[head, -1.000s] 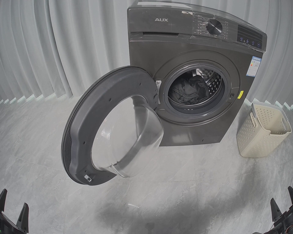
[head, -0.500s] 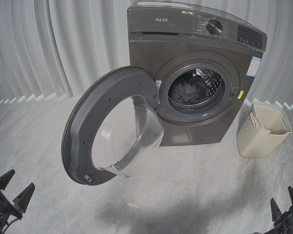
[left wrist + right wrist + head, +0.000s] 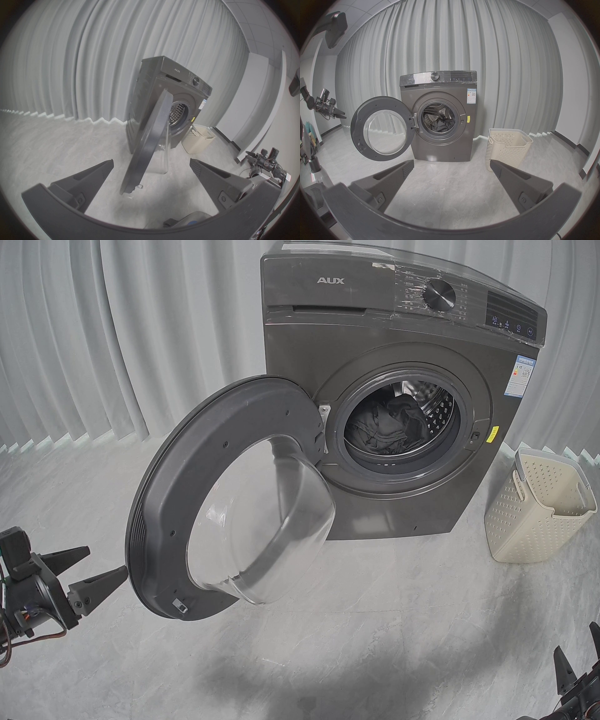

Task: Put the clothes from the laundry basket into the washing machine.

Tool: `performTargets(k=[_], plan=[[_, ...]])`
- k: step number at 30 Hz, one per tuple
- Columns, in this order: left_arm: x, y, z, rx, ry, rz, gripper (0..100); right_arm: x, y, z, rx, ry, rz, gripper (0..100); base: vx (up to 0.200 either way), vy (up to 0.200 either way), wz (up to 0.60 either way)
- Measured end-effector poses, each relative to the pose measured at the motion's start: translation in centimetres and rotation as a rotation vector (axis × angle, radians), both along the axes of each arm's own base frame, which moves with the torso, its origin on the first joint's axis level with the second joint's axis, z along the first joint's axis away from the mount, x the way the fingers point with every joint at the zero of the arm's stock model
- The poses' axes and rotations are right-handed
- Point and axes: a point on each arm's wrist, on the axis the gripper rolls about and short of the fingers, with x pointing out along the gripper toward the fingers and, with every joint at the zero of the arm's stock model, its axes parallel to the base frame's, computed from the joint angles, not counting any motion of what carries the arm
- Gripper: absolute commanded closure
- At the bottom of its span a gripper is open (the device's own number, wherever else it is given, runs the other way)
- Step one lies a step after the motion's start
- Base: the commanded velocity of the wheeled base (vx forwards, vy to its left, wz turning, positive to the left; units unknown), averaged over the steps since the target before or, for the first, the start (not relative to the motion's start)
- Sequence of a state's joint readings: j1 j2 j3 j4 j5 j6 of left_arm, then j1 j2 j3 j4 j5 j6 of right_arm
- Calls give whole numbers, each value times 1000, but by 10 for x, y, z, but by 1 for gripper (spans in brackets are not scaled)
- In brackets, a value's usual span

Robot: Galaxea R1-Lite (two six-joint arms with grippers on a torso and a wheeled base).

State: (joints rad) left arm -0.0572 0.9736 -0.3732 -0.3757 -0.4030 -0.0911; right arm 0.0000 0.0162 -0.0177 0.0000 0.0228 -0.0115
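Head view: left gripper [image 3: 107, 560], jaws spread and empty, sits just beside the free rim of the open door [image 3: 164, 502], pointing at it; right gripper [image 3: 575, 640], also spread, is well apart.

The left claw [image 3: 106, 559] has two matte black fingers [image 3: 89, 179], wedge-shaped and tapering to blunt points, with angular facets and a shallow recess on the inner side. Each finger carries one round screw [image 3: 80, 199] near its root. Both grow from a broad, curved dark grey bracket [image 3: 43, 207]. Behind them sits a black boxy wrist block [image 3: 34, 593] with a small upright housing on top. Thin red and black cables [image 3: 47, 632] loop beneath it. The right claw [image 3: 575, 640] is the same build: black pointed fingers, one screw apiece, curved grey bracket.
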Motion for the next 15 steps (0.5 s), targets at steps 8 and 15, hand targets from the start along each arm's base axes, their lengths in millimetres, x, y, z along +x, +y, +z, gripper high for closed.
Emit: performTargets(k=[8,15], plan=[[27,-4,0,11,52,-77,0,0,0,0,0,0,0,0,0,0,0],[44,-10,-2,52,37,-117,0,0,0,0,0,0,0,0,0,0,0]])
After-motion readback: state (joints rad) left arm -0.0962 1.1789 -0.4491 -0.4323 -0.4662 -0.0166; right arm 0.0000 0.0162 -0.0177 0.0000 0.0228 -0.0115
